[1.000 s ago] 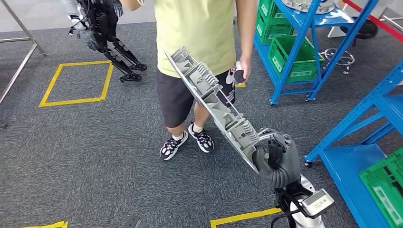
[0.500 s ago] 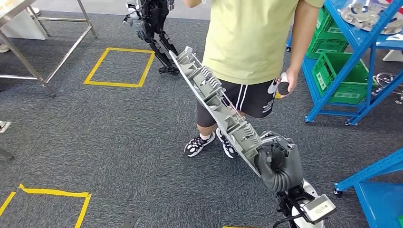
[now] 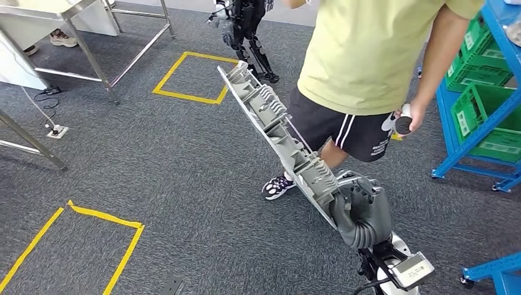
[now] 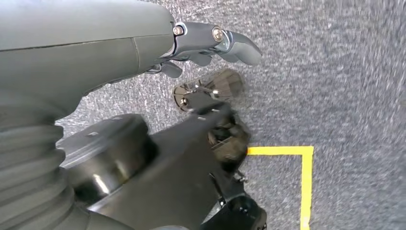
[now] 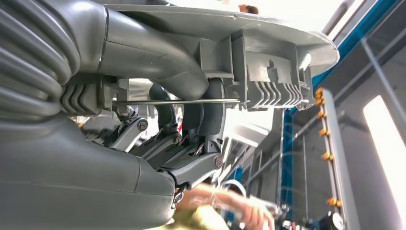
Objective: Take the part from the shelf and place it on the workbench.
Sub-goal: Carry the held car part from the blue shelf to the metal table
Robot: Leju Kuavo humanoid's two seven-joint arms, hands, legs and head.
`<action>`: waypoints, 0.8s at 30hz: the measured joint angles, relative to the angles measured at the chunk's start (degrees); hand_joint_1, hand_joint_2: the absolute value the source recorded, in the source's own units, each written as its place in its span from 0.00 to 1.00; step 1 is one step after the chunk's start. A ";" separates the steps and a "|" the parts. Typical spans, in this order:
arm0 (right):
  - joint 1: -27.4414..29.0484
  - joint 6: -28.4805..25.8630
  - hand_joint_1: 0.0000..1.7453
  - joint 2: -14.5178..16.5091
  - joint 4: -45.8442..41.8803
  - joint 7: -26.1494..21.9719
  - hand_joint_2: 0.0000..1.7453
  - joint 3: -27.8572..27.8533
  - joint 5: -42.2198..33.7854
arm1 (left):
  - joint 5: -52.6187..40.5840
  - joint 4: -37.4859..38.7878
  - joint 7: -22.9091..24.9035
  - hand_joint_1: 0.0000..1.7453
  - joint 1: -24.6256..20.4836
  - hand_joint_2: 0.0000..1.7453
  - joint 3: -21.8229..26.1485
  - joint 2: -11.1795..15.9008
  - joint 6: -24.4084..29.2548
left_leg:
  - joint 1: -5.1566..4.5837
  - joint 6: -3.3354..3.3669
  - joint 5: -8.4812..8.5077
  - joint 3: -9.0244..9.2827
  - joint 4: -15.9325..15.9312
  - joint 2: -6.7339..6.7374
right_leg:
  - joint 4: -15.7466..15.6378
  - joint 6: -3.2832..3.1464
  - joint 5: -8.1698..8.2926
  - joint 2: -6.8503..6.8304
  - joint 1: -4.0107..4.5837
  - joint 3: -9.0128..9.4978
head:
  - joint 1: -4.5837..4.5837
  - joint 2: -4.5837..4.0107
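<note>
We see our right hand (image 3: 359, 212) clamped around the near end of the long grey ribbed part (image 3: 276, 132), which slants up and away from it; our left hand (image 4: 210, 45) hangs empty, fingers loosely apart

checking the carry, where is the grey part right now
In the head view the grey part is gripped by the right hand, slanting up over the carpet beside the person.

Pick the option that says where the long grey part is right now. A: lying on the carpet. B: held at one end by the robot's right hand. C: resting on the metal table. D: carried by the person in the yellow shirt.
B: the right hand grips the lower end of the long grey part, which slants up off the carpet, while the person beside it holds only a small dark object.
</note>
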 joint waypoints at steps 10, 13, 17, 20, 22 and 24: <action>0.64 -1.45 1.00 -0.57 0.01 -0.06 1.00 0.08 -0.68 | 0.02 0.03 -0.47 0.00 0.26 1.00 0.02 0.18 -0.31 | -0.02 2.82 0.77 0.10 -1.67 -5.18 | 16.33 2.19 -8.29 5.59 -0.47 -7.36 | 0.56 0.00; 0.85 -1.73 1.00 -0.73 0.01 -0.03 1.00 0.11 -0.75 | 0.06 0.05 -0.50 0.00 0.32 1.00 0.02 0.22 -0.42 | -0.04 2.62 1.00 0.05 -1.60 -7.77 | 10.95 1.52 -3.84 6.69 -0.48 -5.11 | 0.61 0.00; 0.69 -1.78 1.00 -0.77 0.01 -0.06 1.00 0.22 -0.76 | 0.09 0.06 -0.57 0.00 0.33 1.00 0.04 0.06 -0.43 | 0.17 1.46 1.68 -0.40 -1.75 -10.45 | 0.40 0.88 -0.25 10.49 -0.17 -0.28 | 0.69 0.00; 0.65 -1.87 1.00 -0.79 0.01 -0.04 1.00 0.33 -0.73 | 0.09 0.13 -0.53 0.00 0.58 1.00 0.04 0.10 -0.43 | 0.24 0.42 1.82 -1.26 -1.38 -10.56 | -0.41 -0.15 0.54 8.24 -0.14 -0.14 | 0.69 0.00; 0.63 -2.03 1.00 -0.79 0.02 -0.05 1.00 0.38 -0.69 | 0.09 0.15 -0.42 0.00 0.55 1.00 0.04 0.17 -0.42 | -0.10 0.23 -0.86 -3.27 2.82 -6.84 | -1.08 -0.90 0.98 6.46 -0.30 -0.02 | 0.27 0.00; 0.69 -2.22 1.00 -0.79 0.02 -0.07 1.00 0.36 -0.63 | 0.09 0.14 -0.26 0.00 0.45 1.00 0.04 0.20 -0.37 | -0.19 -0.02 -4.91 -6.40 10.12 -3.86 | -1.06 -1.20 0.97 4.66 -0.09 -0.11 | -0.09 0.00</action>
